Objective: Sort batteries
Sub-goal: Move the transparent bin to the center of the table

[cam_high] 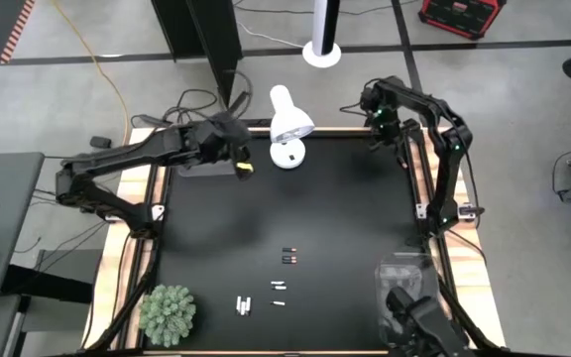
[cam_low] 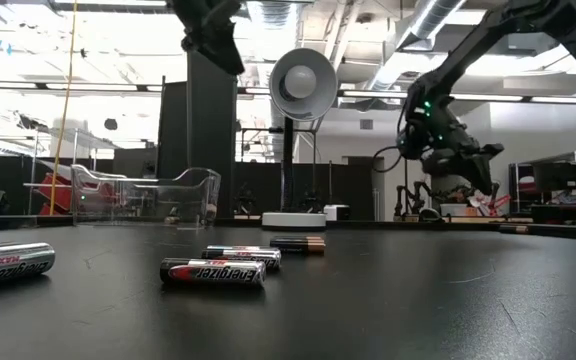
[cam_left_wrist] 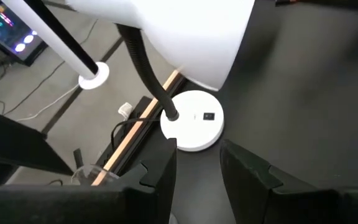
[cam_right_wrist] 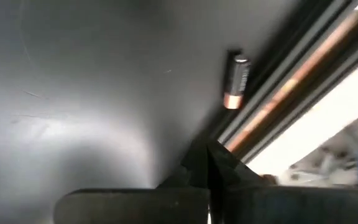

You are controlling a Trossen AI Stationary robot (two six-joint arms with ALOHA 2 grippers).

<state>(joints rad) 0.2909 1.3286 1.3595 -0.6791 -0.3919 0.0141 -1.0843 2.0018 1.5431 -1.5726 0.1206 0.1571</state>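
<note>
Several batteries [cam_high: 286, 257] lie loose on the black table near its front edge; the low view shows dark ones with copper ends [cam_low: 214, 271]. One more dark, copper-ended battery [cam_right_wrist: 235, 81] lies flat by the table's right rim, just ahead of my right gripper [cam_right_wrist: 207, 163]. That gripper is shut, holds nothing and points steeply down at the far right [cam_high: 391, 133]. My left gripper [cam_left_wrist: 197, 167] hangs high at the far left [cam_high: 238, 157], beside the white lamp. It is open, and I see nothing between its fingers.
A white desk lamp [cam_high: 287, 124] stands at the far edge, its round base [cam_left_wrist: 193, 120] right ahead of my left gripper. One clear bin [cam_low: 148, 193] sits at the far left and another [cam_high: 404, 274] at the near right. A green plant [cam_high: 168, 315] stands at the near left corner.
</note>
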